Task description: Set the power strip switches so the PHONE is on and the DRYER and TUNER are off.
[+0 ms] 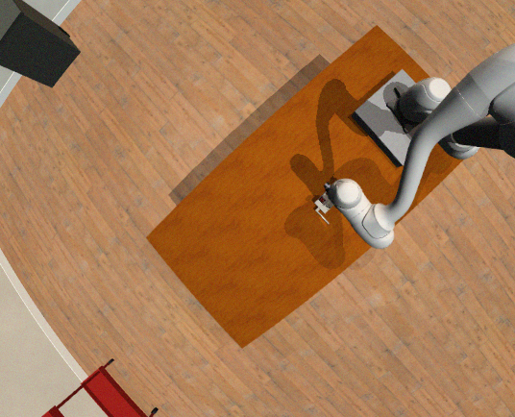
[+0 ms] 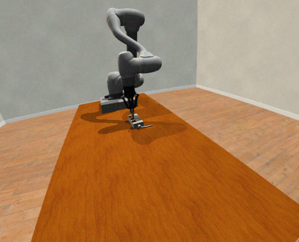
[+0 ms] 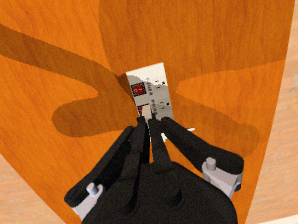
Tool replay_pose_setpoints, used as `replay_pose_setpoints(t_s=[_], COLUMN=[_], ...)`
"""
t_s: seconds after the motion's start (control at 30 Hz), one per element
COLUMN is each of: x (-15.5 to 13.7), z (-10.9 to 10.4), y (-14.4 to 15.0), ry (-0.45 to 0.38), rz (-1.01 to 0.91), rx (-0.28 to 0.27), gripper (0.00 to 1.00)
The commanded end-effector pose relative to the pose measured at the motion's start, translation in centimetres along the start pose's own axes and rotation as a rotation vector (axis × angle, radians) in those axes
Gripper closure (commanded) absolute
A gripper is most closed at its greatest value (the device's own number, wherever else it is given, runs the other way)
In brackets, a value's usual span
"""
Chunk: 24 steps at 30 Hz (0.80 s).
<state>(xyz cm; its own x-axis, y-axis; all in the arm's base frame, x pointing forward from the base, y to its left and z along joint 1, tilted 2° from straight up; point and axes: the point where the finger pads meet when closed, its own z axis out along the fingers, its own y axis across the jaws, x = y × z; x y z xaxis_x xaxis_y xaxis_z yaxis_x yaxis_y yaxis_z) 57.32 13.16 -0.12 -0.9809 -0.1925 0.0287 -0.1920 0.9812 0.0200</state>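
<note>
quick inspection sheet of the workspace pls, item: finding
surface: orange wooden table, arm shadows across it
job's things: grey power strip lying flat, right way up; two red switches show, labels unreadable
clutter: nothing seen
grippers: gripper shut, holding nothing, fingertips down on the strip
cables: short grey cord stub at the strip's end
surroundings: grey base plate, wood floor, dark box, red cart, grey walls

Orange wood-grain table (image 2: 155, 195), grey power strip (image 3: 161, 80), red switches (image 3: 138, 89), black gripper (image 3: 150, 121)
</note>
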Motion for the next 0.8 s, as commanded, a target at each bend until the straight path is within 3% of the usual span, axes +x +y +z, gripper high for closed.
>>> replay_pose_setpoints(t_s=[0.0, 0.77], x=[0.04, 0.04], z=[0.14, 0.42], y=[0.25, 0.25], ry=[-0.001, -0.001], rz=[0.007, 0.007], rx=[-0.003, -0.003], gripper=[1.00, 1.00])
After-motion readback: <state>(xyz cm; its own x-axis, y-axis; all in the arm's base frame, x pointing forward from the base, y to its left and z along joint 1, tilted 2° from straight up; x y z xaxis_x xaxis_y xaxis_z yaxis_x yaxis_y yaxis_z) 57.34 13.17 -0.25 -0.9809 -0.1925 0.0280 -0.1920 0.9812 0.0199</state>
